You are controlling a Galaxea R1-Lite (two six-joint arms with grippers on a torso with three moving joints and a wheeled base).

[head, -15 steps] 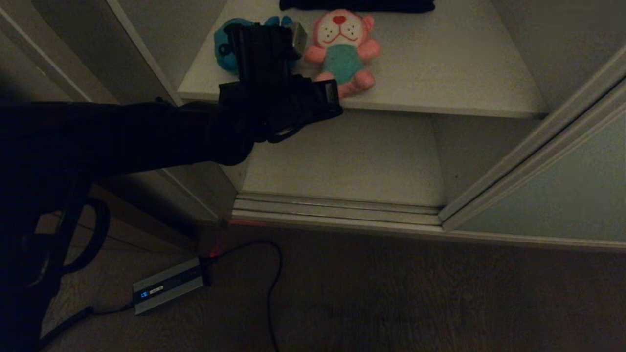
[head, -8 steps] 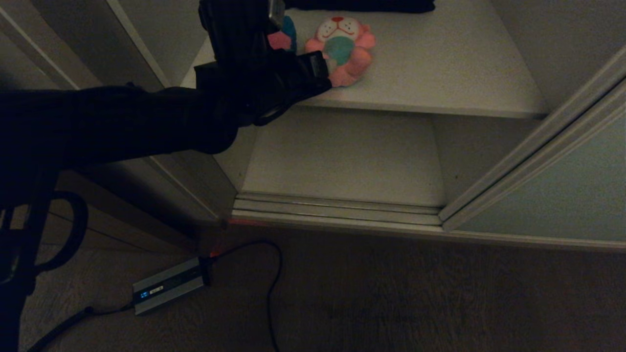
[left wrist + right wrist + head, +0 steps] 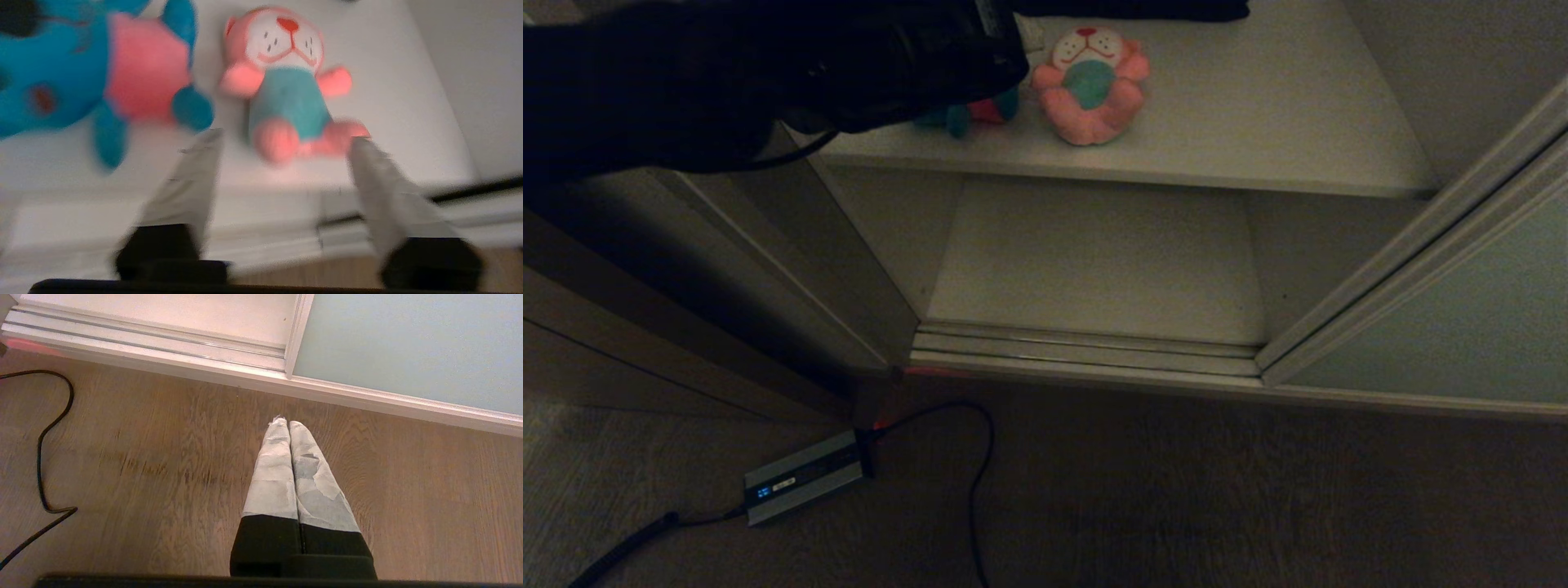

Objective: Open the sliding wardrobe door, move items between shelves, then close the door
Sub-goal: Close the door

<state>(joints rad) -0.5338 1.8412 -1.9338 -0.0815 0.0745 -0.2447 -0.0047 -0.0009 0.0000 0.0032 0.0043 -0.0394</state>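
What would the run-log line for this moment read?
door: open | left gripper: open, empty, above upper shelf | blue toy, pink toy: on shelf | right gripper: shut, parked

No readable text, small grey box [image 3: 803,487] on the floor, lit blue display too small to read

Left arm [image 3: 727,82]: bulky matte black casing, thin black cable looped beneath. Both grippers: long tapered fingers [image 3: 282,473] wrapped in worn grey-white tape, black bases.

Home bedroom, sliding wardrobe door [image 3: 1445,327], wood-look floor [image 3: 1176,506], plush toys [image 3: 1092,82]
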